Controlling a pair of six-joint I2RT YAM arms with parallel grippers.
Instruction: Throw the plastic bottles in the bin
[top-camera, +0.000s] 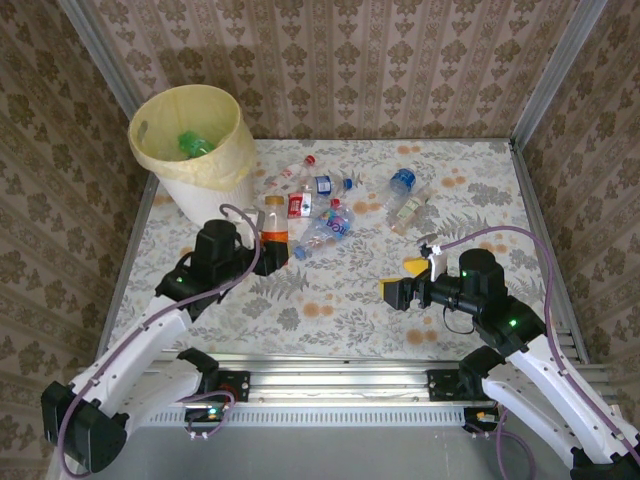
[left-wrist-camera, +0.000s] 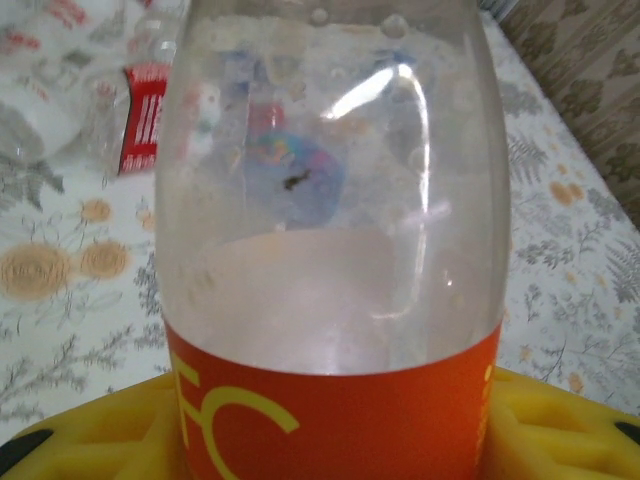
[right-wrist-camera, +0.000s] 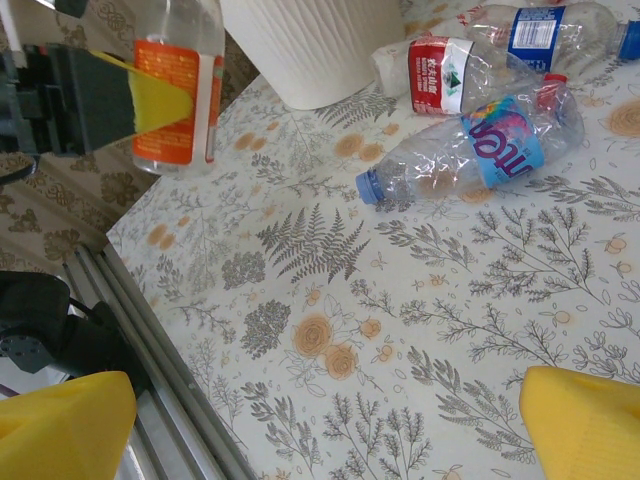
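Left gripper (top-camera: 268, 242) is clamping the orange-labelled bottle (top-camera: 273, 218). Right gripper (top-camera: 402, 279) is gaping empty. The bin (top-camera: 232, 160) is holding a green bottle (top-camera: 194, 145), with several clear bottles (top-camera: 325, 225) outstanding.

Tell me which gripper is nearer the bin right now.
Left. The left gripper, shut on the orange-label bottle, sits just beside the bin; the right gripper hangs open across the table, well away.
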